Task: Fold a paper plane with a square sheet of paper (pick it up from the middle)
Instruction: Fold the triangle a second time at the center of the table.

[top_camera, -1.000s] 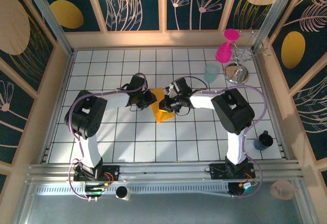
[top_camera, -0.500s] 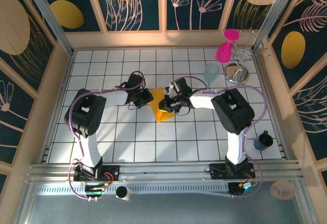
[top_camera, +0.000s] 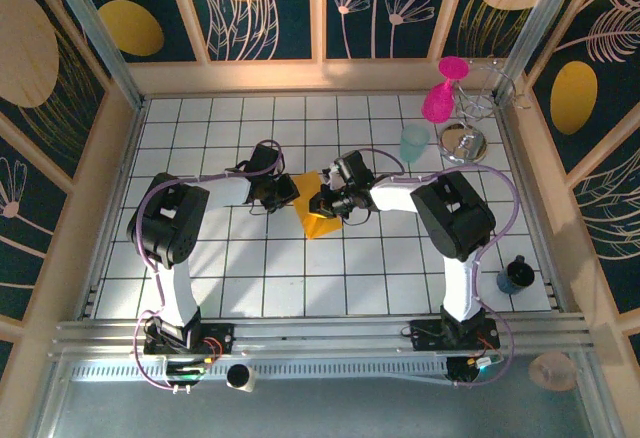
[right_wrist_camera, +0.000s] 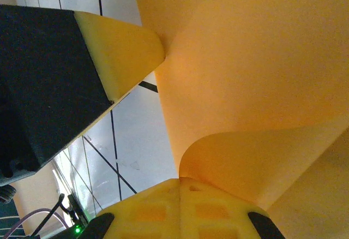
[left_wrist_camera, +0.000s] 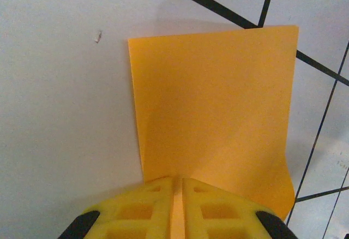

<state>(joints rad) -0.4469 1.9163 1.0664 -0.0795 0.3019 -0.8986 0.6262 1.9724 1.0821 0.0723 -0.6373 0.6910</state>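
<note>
- The square sheet of paper (top_camera: 316,221) is sitting mid-table on the tiled table (top_camera: 400,268), between the two arms, with one part lying flat and another curling upward.
- The left gripper (top_camera: 287,191) is slightly open at the sheet's left edge, with its fingers not closed on the paper in the left wrist view.
- The right gripper (top_camera: 323,203) is clamping the sheet's right side, where the paper is bending into its fingers.
- To fold well, both grips should be holding firm while one flap is being carried over slowly, edges lined up before pressing the crease.
- Compared with a second ago, the left wrist is sitting slightly farther left; the sheet and right arm are looking unchanged.
</note>
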